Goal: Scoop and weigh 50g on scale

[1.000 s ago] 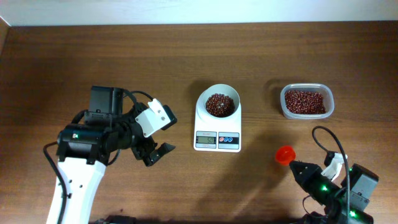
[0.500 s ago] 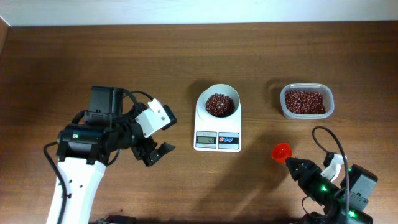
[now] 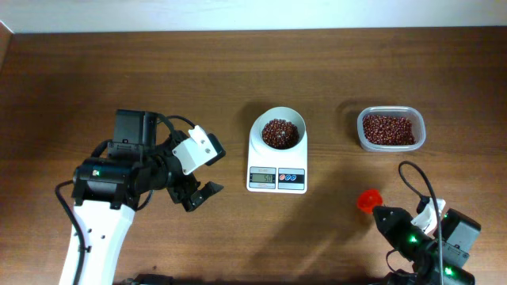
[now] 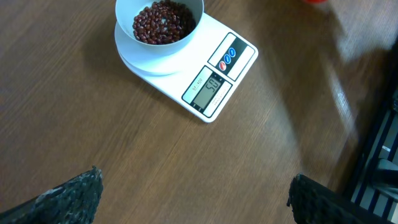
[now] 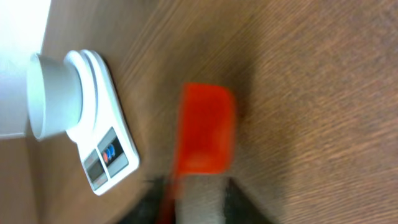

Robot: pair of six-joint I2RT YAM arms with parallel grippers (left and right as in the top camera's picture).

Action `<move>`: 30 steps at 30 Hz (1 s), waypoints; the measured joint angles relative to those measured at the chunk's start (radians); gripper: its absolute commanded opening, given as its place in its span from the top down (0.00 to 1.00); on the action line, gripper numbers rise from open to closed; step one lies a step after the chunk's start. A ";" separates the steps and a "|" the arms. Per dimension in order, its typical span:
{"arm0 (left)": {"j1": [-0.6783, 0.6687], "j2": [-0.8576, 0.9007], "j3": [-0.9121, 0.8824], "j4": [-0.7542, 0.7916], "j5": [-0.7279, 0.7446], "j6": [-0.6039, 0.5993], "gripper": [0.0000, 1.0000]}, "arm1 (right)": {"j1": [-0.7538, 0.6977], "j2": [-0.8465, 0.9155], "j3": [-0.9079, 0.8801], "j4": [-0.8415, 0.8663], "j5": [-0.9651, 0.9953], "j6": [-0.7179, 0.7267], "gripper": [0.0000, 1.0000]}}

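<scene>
The right hand (image 3: 381,213), at the near right of the worktop (image 3: 119,71), seems to have its fingers slightly parted around the handle of the orange scoop (image 5: 205,127), though blur leaves this unsure. The scoop has drawn back nearer and rightward from the scale (image 3: 276,168), so pouring is probably over. The beans (image 3: 279,133) lie heaped in the scale's bowl. The left hand (image 3: 203,171) hangs wide open and empty, left of it. A clear tub (image 3: 424,131) stands far right, blocking nothing.

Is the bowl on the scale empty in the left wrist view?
No, a heap of dark reddish-brown beans lies inside the white bowl sitting on the scale.
</scene>
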 measured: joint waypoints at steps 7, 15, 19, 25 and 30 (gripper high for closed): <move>0.000 0.000 0.000 0.000 0.000 0.000 0.01 | 0.000 0.052 0.000 -0.002 0.017 -0.007 0.73; 0.000 0.000 0.000 0.000 0.000 0.000 0.01 | 0.000 0.132 0.000 -0.002 0.031 -0.009 0.76; 0.000 0.000 0.000 0.000 0.000 0.000 0.01 | 0.000 0.187 0.000 0.002 0.055 -0.011 0.63; 0.000 0.000 0.000 0.000 0.000 0.000 0.01 | 0.000 0.277 0.000 0.010 0.081 -0.014 0.40; 0.000 0.000 0.000 0.000 0.000 0.000 0.01 | 0.000 0.314 0.000 0.040 0.093 -0.015 0.19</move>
